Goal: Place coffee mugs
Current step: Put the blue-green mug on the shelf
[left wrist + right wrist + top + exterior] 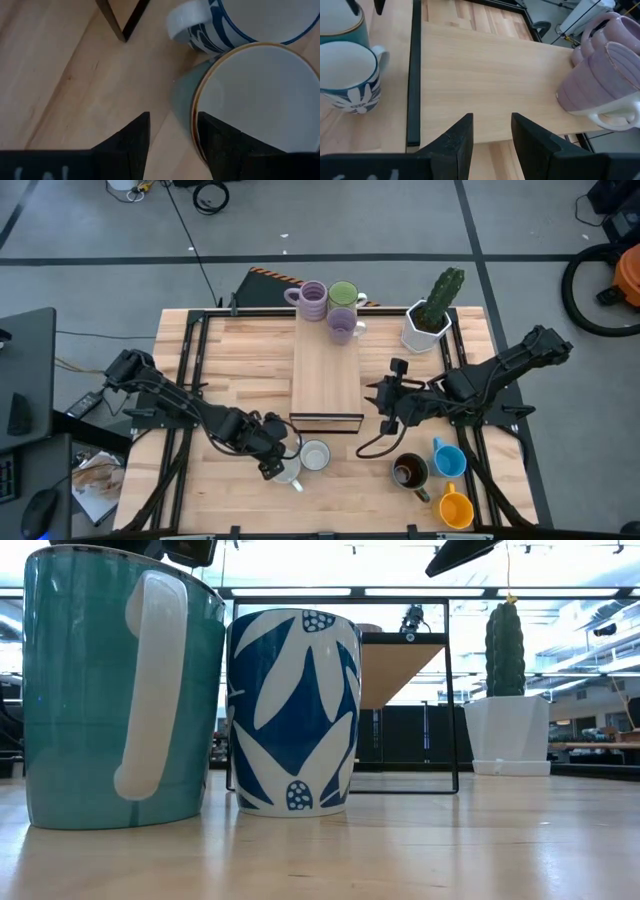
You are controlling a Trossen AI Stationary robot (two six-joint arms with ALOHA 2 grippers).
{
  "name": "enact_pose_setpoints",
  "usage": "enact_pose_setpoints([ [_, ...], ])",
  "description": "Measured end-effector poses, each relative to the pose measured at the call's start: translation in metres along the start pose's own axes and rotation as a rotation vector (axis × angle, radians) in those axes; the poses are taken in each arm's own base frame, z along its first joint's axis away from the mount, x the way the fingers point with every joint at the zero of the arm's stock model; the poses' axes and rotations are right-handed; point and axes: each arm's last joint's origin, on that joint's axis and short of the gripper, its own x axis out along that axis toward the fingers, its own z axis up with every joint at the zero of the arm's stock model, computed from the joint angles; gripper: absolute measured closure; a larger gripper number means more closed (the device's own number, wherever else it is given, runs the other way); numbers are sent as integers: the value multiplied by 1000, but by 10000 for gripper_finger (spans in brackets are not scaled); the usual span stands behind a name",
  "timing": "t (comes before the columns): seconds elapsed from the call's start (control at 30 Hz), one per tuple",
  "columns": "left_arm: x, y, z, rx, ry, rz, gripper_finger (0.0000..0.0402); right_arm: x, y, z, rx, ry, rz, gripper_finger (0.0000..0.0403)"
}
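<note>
1. High view: wooden table (pixel 200 350) with a raised wooden shelf (pixel 326 375) in the middle. At the shelf's far end sit a lilac mug (pixel 312 300), a light green mug (pixel 344 295) and a second lilac mug (pixel 342 327). White angular cactus pot (pixel 426 328) stands right of them. Left gripper (pixel 278 460) is low at the near-left of the shelf, right at a teal mug (pixel 288 470) with a blue-and-white flower mug (pixel 315 455) just beside it. Right gripper (pixel 388 395) hovers by the shelf's right edge. Near right: dark brown mug (pixel 409 472), blue mug (pixel 449 458), orange mug (pixel 455 509).

2. Low view: teal mug (pixel 115 690) close up on the left with its pale handle facing the camera; blue-and-white flower mug (pixel 292 710) touching or just beside it. Shelf (pixel 400 660) on a black frame behind, cactus pot (pixel 508 730) at right.

3. Left wrist view: left gripper (pixel 172 135), fingers a narrow gap apart and straddling the teal mug's (pixel 260 100) rim, one finger outside the wall and one inside; not clamped. Flower mug (pixel 235 25) beyond, touching it.

4. Right wrist view: right gripper (pixel 490 132), fingers narrowly apart, holding nothing, above the shelf (pixel 490 70). Lilac mugs (pixel 605 70) on the shelf; flower mug (pixel 350 75) and teal mug (pixel 342 20) down on the table past the shelf's edge.
</note>
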Motion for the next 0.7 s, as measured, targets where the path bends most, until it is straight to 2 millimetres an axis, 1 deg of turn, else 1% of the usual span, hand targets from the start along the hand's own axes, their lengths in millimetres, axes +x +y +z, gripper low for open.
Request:
enact_pose_setpoints([
  [0.2,0,1,2,54,-3,-1,287,0,0,0,4,-3,2,264],
  [0.43,3,1,0,196,34,3,370,0,1,0,22,-1,2,264],
  [0.47,2,2,0,214,38,-1,377,0,1,0,21,1,2,264],
  [0.7,-6,7,-6,449,112,-29,376,0,1,0,22,1,9,264],
])
